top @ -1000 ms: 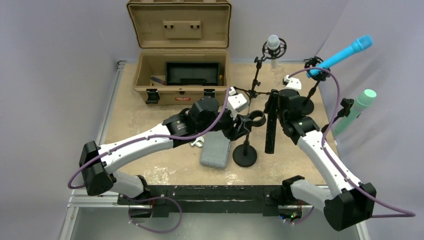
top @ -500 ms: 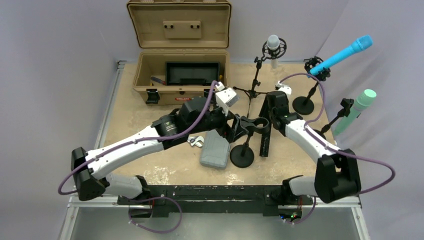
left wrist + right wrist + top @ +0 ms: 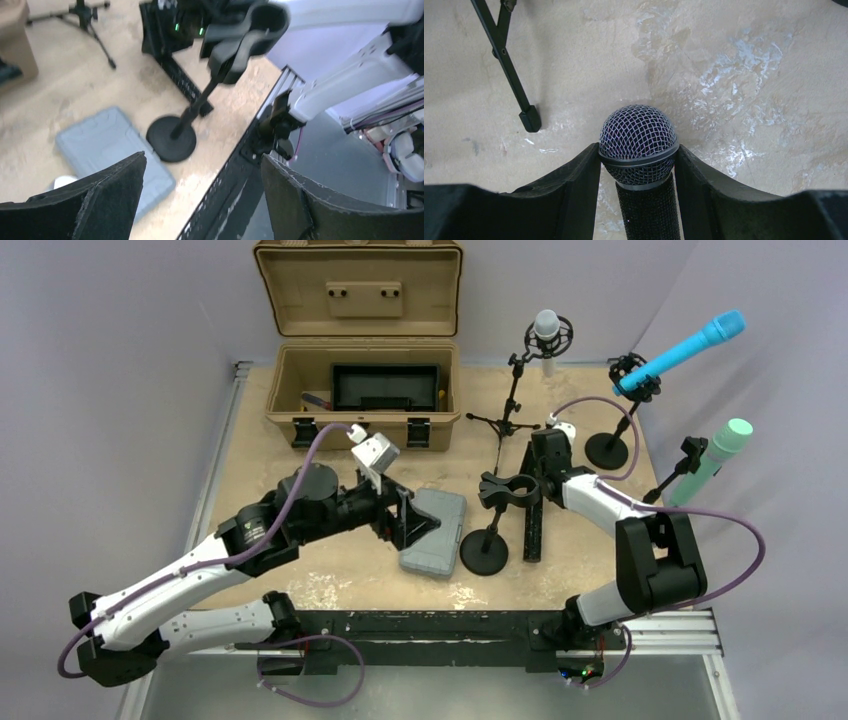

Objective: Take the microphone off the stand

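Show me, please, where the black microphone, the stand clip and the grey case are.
black microphone [image 3: 638,135]: right wrist view, on its mesh head.
stand clip [image 3: 245,35]: left wrist view, on the clip's body, atop the pole.
grey case [image 3: 438,538]: top external view, on the middle of its lid.

Tan table [image 3: 250,462] (scuffed), lilac walls [image 3: 120,360]
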`<action>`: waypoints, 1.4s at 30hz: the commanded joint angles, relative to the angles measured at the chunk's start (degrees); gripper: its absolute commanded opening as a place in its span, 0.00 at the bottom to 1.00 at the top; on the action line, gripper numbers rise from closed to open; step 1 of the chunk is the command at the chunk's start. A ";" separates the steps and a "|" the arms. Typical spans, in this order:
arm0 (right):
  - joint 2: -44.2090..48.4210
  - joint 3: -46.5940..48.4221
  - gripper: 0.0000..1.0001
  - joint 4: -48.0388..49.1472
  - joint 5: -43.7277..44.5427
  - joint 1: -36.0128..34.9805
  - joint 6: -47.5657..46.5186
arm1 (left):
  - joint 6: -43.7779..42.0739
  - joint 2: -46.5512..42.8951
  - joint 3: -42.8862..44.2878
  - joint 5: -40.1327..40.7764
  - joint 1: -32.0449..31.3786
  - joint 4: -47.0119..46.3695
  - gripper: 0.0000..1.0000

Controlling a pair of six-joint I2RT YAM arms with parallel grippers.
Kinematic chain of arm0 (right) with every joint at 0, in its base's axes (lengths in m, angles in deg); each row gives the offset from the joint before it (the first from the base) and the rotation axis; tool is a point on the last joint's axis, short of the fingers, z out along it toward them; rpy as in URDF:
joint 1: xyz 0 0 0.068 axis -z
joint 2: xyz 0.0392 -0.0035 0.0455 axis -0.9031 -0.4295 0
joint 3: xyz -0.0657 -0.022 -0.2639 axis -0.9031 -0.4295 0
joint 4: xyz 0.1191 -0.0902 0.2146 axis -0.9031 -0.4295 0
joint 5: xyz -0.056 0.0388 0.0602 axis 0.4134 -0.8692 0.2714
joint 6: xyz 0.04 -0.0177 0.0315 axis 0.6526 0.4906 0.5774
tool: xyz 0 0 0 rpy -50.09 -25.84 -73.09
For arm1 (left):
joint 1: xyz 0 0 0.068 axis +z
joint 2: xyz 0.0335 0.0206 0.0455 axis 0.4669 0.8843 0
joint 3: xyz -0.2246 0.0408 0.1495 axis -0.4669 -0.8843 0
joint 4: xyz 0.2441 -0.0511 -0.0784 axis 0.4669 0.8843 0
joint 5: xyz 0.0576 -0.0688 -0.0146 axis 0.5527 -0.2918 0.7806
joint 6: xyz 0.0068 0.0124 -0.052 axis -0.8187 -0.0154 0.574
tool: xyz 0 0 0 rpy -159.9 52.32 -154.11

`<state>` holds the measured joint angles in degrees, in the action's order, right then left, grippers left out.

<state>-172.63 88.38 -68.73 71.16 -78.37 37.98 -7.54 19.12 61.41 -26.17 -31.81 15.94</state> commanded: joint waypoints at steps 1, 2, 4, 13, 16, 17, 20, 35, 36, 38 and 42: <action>0.68 0.48 0.51 3.33 -1.36 0.10 -1.52 | 8.77 -7.67 -9.36 -0.66 0.06 -0.09 0.82; 0.73 0.61 0.54 2.94 -1.77 0.14 -1.60 | 10.65 -9.84 -12.22 -1.11 0.09 -2.31 0.83; 1.55 0.73 0.58 2.26 -2.81 0.14 -1.49 | 13.29 -13.53 -16.07 -0.10 0.13 -4.74 0.87; 9.00 3.67 0.89 -6.74 -3.67 0.16 -0.69 | 9.93 -16.46 -14.27 1.07 0.40 1.58 0.93; 13.44 4.72 0.89 -11.57 -3.64 0.10 0.50 | 9.61 -14.84 -13.34 0.49 0.40 1.93 0.93; 15.02 5.30 0.89 -13.75 -3.61 0.16 1.37 | 9.75 -14.51 -13.32 0.10 0.40 1.56 0.93; 20.20 8.09 0.90 -21.10 -4.35 0.10 2.66 | 10.96 -13.38 -13.10 -1.64 0.40 -0.15 0.93; 47.71 26.31 0.88 -31.70 -29.34 0.12 8.72 | 21.54 -1.89 -5.39 -12.35 3.40 -13.55 0.99; 48.42 25.32 0.88 -30.44 -33.17 0.11 9.51 | 23.70 -1.43 -5.86 -12.87 4.50 -15.20 0.99; 48.78 22.67 0.88 -27.82 -41.21 0.14 10.10 | 26.88 -0.16 -6.51 -13.96 6.77 -17.48 1.00; 49.53 18.16 0.89 -24.79 -49.36 0.16 9.31 | 29.27 3.49 -5.80 -16.21 9.92 -19.54 1.00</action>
<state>-122.25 110.87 -96.16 35.35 -78.37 45.59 16.37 19.79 54.07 -38.96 -24.31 2.33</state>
